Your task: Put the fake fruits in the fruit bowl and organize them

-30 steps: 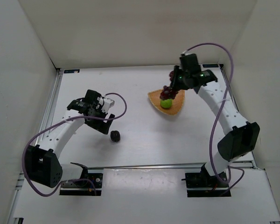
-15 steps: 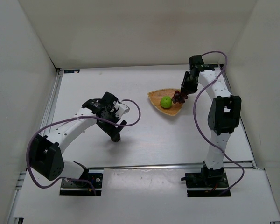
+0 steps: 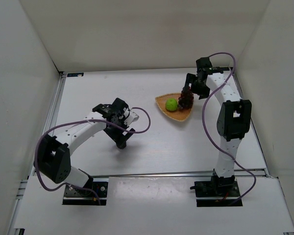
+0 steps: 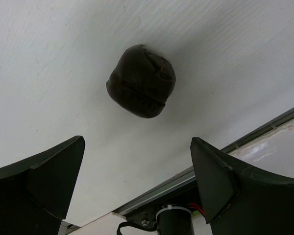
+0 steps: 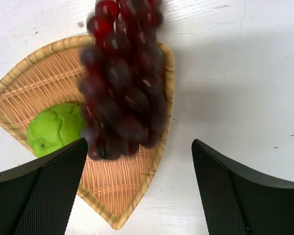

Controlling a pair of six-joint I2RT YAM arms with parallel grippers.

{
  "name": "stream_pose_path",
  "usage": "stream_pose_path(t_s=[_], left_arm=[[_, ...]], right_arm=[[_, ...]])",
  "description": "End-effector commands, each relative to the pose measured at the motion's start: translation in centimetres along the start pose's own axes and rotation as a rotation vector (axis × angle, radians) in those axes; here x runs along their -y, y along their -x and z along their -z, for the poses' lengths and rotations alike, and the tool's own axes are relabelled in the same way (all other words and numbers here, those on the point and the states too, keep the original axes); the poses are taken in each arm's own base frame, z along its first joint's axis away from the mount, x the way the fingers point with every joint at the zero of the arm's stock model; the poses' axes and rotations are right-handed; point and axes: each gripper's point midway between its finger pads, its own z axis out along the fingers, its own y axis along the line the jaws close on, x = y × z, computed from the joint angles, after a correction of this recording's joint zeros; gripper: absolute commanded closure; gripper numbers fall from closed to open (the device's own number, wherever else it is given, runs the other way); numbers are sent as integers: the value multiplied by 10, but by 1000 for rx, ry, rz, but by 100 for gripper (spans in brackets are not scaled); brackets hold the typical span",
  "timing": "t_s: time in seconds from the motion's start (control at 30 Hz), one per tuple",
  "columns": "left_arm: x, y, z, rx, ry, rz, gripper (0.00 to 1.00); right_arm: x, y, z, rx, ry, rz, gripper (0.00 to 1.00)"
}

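Right gripper is letting go. A second ago it was clamped on the grapes above the bowl; now the fingers are standing wide. The bunch is showing blurred just ahead of the tips, so I'm reading it as released and dropping or just landing. Can't tell yet whether it's settling.

Bowl is sitting directly under this gripper. The apple is lying in it, just ahead of my left finger and touching or nearly touching the grapes. The far end of the bunch is overhanging the rim away from me, so it may be needing a nudge inward.

Left gripper is now hovering over the dark fruit; a second ago it was off to one side. Jaws are fully wide and holding nothing. The fruit is lying on the table, ahead of the tips, centred on the gap and not touching.

So I'm counting two of three in the bowl, with the dark fruit pending.
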Motion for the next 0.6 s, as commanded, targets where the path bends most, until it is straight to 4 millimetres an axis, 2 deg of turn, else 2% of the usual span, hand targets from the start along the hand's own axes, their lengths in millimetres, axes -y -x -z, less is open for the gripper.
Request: stream_pose_path(t_s=[0.0,0.03,0.07,0.1,0.13,0.2,0.23,0.3,0.33,0.37,0.4,0.47,0.5,0.53,0.57], left_arm=[[-3,16,2,50,19,-36,0],[-4,18,-1,52,19,-36,0],[-4,19,-1,52,19,-36,0],[-4,20,-5,50,19,-36,0],[-5,19,-9,34,15,-45,0],[-5,19,-16,26,13,-45,0],[-2,18,-21,12,-4,-44,0],[-2,22,-28,16,-15,-53,0],[-2,24,-33,14,-15,-53,0],[-2,20,-41,-18,-23,-52,0],[-5,25,-44,-12,-12,-52,0],[-6,26,-53,-32,-17,-62,0],[-7,30,-51,-22,-15,-72,3],[-7,29,-55,-35,-18,-81,8],[-8,32,-53,-27,-16,-81,15]], right_arm=[[-7,8,31,57,20,32,10],[-7,7,36,60,21,23,8],[-10,15,51,105,36,23,8],[-8,10,55,102,36,14,8],[-10,13,73,137,48,15,8],[-15,13,88,175,68,11,8],[-12,7,100,190,64,1,8],[-12,5,110,227,60,7,8],[-13,1,122,249,65,5,7],[-10,-6,120,242,62,5,7],[-8,-7,130,264,58,3,7],[-9,-10,136,277,77,-5,7],[-8,-13,138,277,77,-5,7],[-10,-12,149,299,95,-4,7],[-10,-14,152,303,99,-14,7]])
